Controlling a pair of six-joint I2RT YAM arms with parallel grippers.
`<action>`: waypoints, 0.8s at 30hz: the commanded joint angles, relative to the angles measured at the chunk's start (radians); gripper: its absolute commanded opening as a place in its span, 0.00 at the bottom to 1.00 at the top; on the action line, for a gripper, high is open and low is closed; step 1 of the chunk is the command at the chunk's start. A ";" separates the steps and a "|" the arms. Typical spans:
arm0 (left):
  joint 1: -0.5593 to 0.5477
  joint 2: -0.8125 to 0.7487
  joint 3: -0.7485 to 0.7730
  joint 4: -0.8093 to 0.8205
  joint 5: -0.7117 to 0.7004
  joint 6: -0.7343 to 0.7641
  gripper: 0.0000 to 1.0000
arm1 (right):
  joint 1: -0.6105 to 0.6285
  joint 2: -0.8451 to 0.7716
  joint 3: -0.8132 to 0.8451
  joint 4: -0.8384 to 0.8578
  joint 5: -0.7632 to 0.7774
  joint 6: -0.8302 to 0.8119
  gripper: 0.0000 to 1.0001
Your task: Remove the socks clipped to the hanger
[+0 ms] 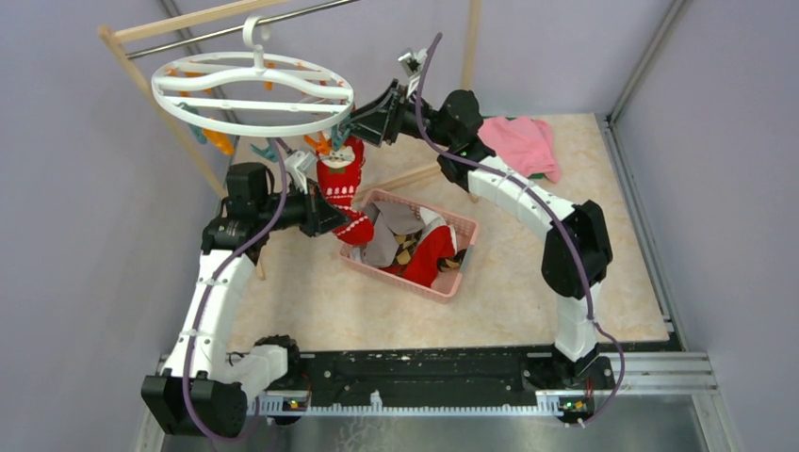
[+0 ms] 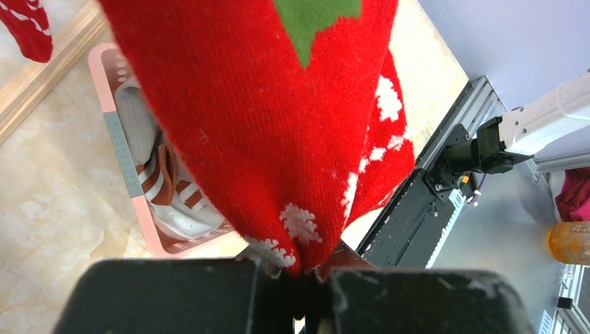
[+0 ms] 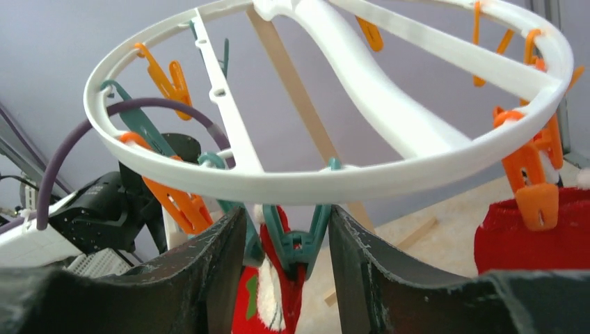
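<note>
The white oval hanger [image 1: 252, 89] hangs from the metal bar of the wooden rack; it also shows in the right wrist view [image 3: 313, 184]. A red sock with white pattern [image 1: 339, 179] hangs from a teal clip [image 3: 299, 243] at its near right rim. My left gripper [image 1: 330, 215] is shut on the lower end of this red sock [image 2: 278, 139]. My right gripper [image 3: 286, 236] is open, one finger on each side of the teal clip, just under the ring [image 1: 356, 127]. A second red sock [image 3: 536, 236] hangs from an orange clip [image 3: 536, 202].
A pink basket [image 1: 452, 282] below the hanger holds several socks: grey-white, brown patterned and red. It also shows in the left wrist view [image 2: 115, 132]. Folded pink cloth [image 1: 523, 141] lies at the back right. The wooden rack's legs [image 1: 188, 141] stand one at the left, one at the back right of centre.
</note>
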 commanded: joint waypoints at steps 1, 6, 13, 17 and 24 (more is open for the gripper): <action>0.005 -0.019 0.007 -0.014 0.001 0.015 0.00 | 0.005 0.036 0.091 0.068 0.025 0.034 0.46; 0.005 -0.020 0.007 -0.015 -0.002 0.024 0.00 | 0.005 0.049 0.099 0.081 0.031 0.048 0.35; 0.005 -0.020 -0.008 0.011 -0.024 0.012 0.00 | 0.007 0.047 0.099 0.071 0.038 0.044 0.05; 0.004 -0.014 -0.048 0.056 -0.049 -0.013 0.00 | 0.018 0.046 0.116 0.031 0.052 0.012 0.00; 0.002 0.000 -0.110 0.081 -0.011 0.002 0.00 | 0.042 0.054 0.142 -0.026 0.078 -0.027 0.00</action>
